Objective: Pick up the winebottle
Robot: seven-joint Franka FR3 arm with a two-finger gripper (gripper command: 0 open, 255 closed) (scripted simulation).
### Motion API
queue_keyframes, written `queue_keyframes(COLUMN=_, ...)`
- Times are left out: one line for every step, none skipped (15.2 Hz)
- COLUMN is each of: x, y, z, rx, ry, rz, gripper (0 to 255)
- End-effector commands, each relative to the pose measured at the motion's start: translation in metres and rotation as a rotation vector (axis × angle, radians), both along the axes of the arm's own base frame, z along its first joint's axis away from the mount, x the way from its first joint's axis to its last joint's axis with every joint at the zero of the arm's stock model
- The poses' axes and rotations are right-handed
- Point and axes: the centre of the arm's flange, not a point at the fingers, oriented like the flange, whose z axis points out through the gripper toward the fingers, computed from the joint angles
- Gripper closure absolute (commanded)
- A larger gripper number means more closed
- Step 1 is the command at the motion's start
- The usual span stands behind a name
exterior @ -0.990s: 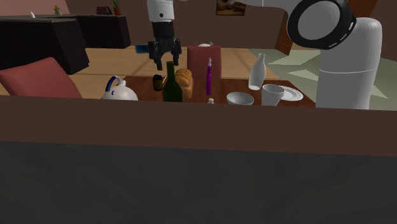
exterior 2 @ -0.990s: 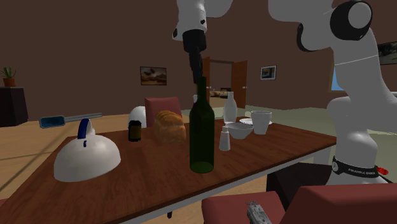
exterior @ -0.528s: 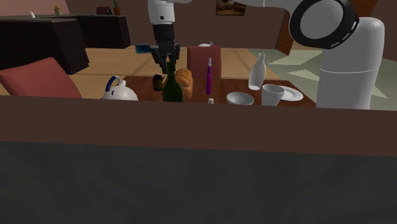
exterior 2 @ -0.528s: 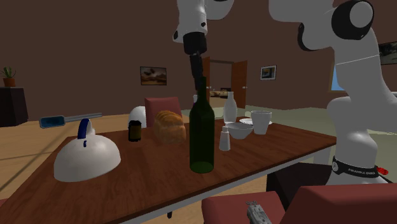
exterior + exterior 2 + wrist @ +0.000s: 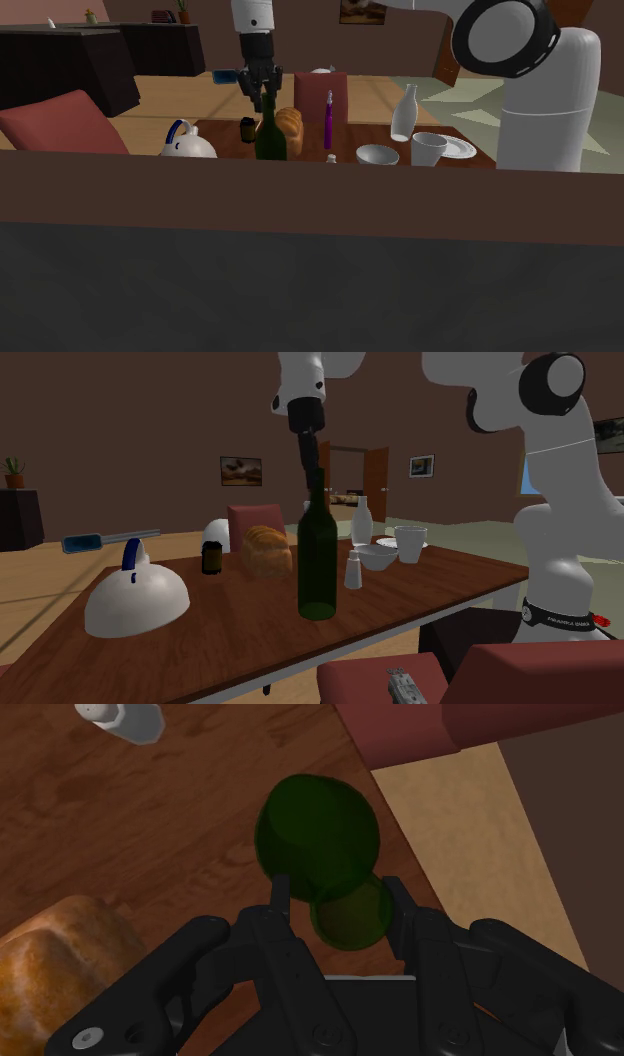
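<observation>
My arm reaches straight down from up high. Its gripper (image 5: 314, 464) squeezes the thin neck of the green winebottle (image 5: 317, 567), which is upright near the bread (image 5: 267, 550) on the brown table (image 5: 450, 577). The wrist view looks down on the bottle's round top, a finger (image 5: 281, 900) on each side.

1. In the second exterior view I am seeing the bottle (image 5: 317, 552) upright by the table's (image 5: 440, 587) near edge, with the gripper (image 5: 314, 472) directly above, clasping its neck.
2. The bread (image 5: 267, 550) is lying just behind the bottle, with the jar (image 5: 211, 557) sitting to its left.
3. The kettle (image 5: 135, 597) is resting farther left, well apart from the bottle.
4. The shaker (image 5: 352, 569) is standing just right of the bottle; the bowl (image 5: 377, 557), cup (image 5: 410, 543) and vase (image 5: 361, 520) are clustering behind it.
5. A chair (image 5: 256, 517) is standing beyond the bread.
</observation>
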Motion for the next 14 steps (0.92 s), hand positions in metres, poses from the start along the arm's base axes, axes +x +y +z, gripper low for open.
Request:
queue_keyframes(x=0.000, y=0.000, z=0.011, rx=0.000, ry=0.000, rz=0.000, gripper=255)
queue_keyframes(x=0.000, y=0.000, z=0.016, rx=0.000, ry=0.000, rz=0.000, gripper=255)
queue_keyframes(x=0.000, y=0.000, z=0.022, rx=0.000, ry=0.000, rz=0.000, gripper=255)
queue_keyframes(x=0.000, y=0.000, z=0.027, rx=0.000, ry=0.000, rz=0.000, gripper=255)
queue_keyframes(x=0.000, y=0.000, z=0.032, rx=0.000, ry=0.000, rz=0.000, gripper=255)
queue_keyframes(x=0.000, y=0.000, z=0.037, rx=0.000, ry=0.000, rz=0.000, gripper=255)
queue_keyframes(x=0.000, y=0.000, z=0.043, rx=0.000, ry=0.000, rz=0.000, gripper=255)
queue_keyframes(x=0.000, y=0.000, z=0.048, rx=0.000, ry=0.000, rz=0.000, gripper=255)
queue_keyframes(x=0.000, y=0.000, z=0.053, rx=0.000, ry=0.000, rz=0.000, gripper=255)
queue_keyframes(x=0.000, y=0.000, z=0.058, rx=0.000, ry=0.000, rz=0.000, gripper=255)
queue_keyframes(x=0.000, y=0.000, z=0.064, rx=0.000, ry=0.000, rz=0.000, gripper=255)
queue_keyframes(x=0.000, y=0.000, z=0.069, rx=0.000, ry=0.000, rz=0.000, gripper=255)
queue_keyframes(x=0.000, y=0.000, z=0.070, rx=0.000, ry=0.000, rz=0.000, gripper=255)
queue_keyframes(x=0.000, y=0.000, z=0.070, rx=0.000, ry=0.000, rz=0.000, gripper=255)
